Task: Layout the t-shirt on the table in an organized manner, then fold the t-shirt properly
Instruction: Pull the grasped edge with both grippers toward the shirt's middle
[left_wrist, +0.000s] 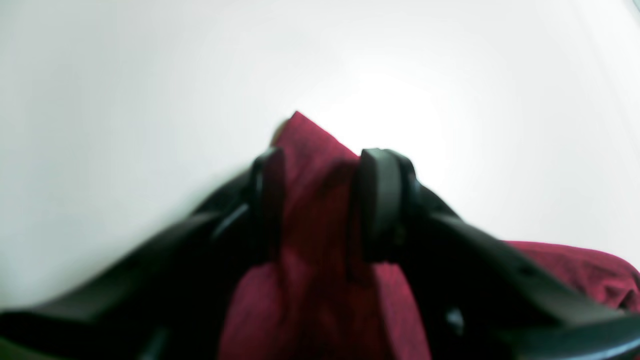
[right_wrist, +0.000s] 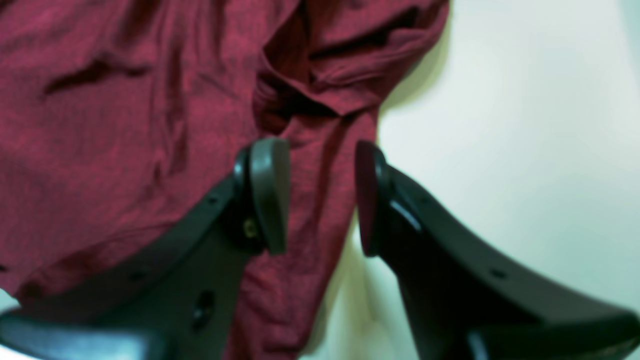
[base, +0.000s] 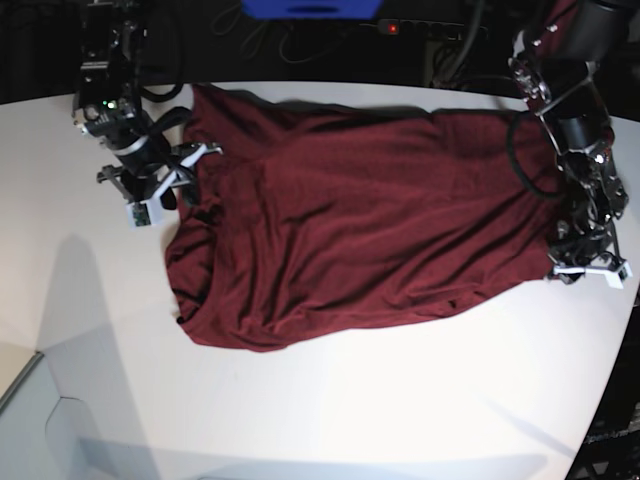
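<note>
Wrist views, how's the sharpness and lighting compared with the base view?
Left wrist view: soft and blurred, with a bright glare patch blowing out the smooth white table behind the left hand. Right wrist view: blurry too, greenish tint, the dark maroon-red thin-fabric t-shirt casting a shadow beside its bunched folds. Base view: sharper, dark background, arm shadows on the tabletop.

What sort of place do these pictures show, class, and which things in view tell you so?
Probably a robotics lab or test bench: two robot arms work a maroon t-shirt on a large bare white table, with cables and a power strip behind.
</note>
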